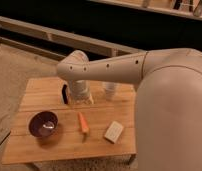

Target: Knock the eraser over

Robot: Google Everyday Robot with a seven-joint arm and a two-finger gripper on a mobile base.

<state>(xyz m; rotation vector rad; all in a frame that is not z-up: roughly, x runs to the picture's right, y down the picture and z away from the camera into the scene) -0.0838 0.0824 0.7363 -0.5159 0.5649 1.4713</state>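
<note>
Wooden table (44, 88), jaws beside black eraser (65, 94)

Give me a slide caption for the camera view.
Robot's end effector beside the upright black eraser on a wooden table, with purple bowl, carrot and pale block nearer the camera.

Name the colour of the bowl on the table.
Purple bowl, camera view. The gripper hangs beside the eraser.
</note>
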